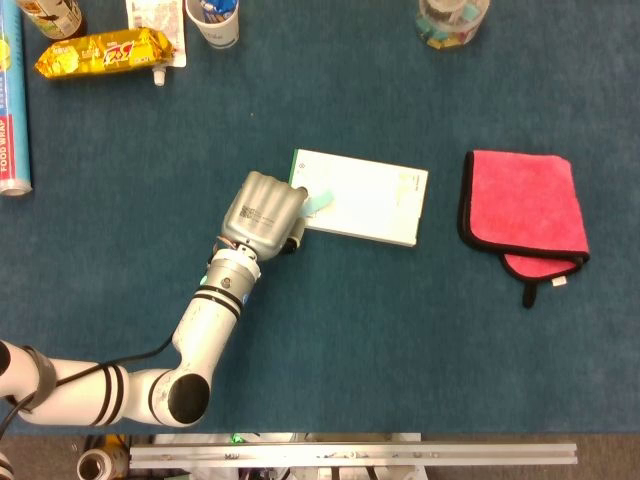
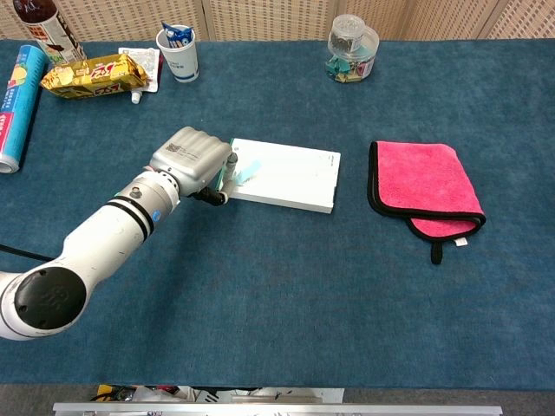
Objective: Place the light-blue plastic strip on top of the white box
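Note:
The white box (image 1: 365,196) lies flat at the table's middle, also seen in the chest view (image 2: 290,173). My left hand (image 1: 263,213) sits at the box's left end, knuckles up, fingers curled. It pinches the light-blue plastic strip (image 1: 320,203), whose free end pokes out over the box's left part. In the chest view the strip (image 2: 247,170) shows just right of the left hand (image 2: 192,159), low over the box top; whether it touches the box I cannot tell. The held end is hidden under the fingers. My right hand appears in neither view.
A folded pink cloth (image 1: 522,208) lies right of the box. Along the far edge stand a paper cup (image 1: 214,20), a yellow snack bag (image 1: 100,52), a blue roll (image 1: 12,110) and a clear jar (image 1: 452,20).

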You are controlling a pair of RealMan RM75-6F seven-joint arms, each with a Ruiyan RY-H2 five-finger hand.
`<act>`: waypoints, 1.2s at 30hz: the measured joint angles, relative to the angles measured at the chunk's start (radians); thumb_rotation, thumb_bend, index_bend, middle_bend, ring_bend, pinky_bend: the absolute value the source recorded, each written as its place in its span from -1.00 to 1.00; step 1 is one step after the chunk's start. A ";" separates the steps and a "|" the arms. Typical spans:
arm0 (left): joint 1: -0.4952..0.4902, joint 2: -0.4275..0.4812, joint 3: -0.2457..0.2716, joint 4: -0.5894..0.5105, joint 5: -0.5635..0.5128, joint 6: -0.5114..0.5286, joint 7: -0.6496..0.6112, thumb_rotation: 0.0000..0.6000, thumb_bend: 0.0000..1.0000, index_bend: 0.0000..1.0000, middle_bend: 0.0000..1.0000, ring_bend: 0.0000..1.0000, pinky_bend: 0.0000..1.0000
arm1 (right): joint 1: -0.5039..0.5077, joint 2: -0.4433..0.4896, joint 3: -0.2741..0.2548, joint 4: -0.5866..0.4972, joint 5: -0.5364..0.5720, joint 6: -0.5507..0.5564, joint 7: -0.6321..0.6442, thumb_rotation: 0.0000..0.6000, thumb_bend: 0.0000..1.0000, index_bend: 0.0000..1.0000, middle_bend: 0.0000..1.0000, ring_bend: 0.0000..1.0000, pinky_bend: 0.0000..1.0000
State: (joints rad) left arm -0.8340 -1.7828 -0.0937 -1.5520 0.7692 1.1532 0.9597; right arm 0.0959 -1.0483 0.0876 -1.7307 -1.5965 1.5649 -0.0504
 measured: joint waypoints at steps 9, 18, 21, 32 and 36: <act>-0.001 0.005 -0.007 -0.003 -0.004 0.000 -0.002 0.20 0.02 -0.07 1.00 0.99 0.96 | 0.002 -0.003 0.001 0.001 0.000 -0.003 -0.001 1.00 -0.67 -0.23 -0.16 -0.13 0.07; -0.004 0.001 -0.011 0.010 -0.018 -0.002 0.002 0.20 0.02 -0.08 1.00 0.99 0.96 | -0.002 -0.001 0.000 -0.001 0.000 0.002 -0.002 1.00 -0.67 -0.23 -0.16 -0.13 0.07; -0.006 -0.002 -0.014 0.016 -0.023 -0.002 0.005 0.21 0.02 -0.08 1.00 0.99 0.96 | -0.002 -0.001 -0.001 -0.001 -0.001 0.001 -0.001 1.00 -0.67 -0.23 -0.16 -0.13 0.07; -0.012 -0.003 -0.034 0.035 -0.052 0.005 0.015 0.20 0.02 -0.08 1.00 0.99 0.96 | -0.005 0.000 0.000 0.000 -0.003 0.006 0.003 1.00 -0.67 -0.23 -0.16 -0.13 0.07; -0.015 0.002 -0.044 0.042 -0.065 0.009 0.021 0.21 0.02 -0.08 1.00 0.98 0.96 | -0.006 0.002 -0.001 -0.002 -0.004 0.008 0.003 1.00 -0.67 -0.23 -0.16 -0.13 0.07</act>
State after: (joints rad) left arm -0.8490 -1.7812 -0.1374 -1.5101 0.7042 1.1621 0.9812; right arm 0.0895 -1.0462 0.0870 -1.7326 -1.6004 1.5728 -0.0475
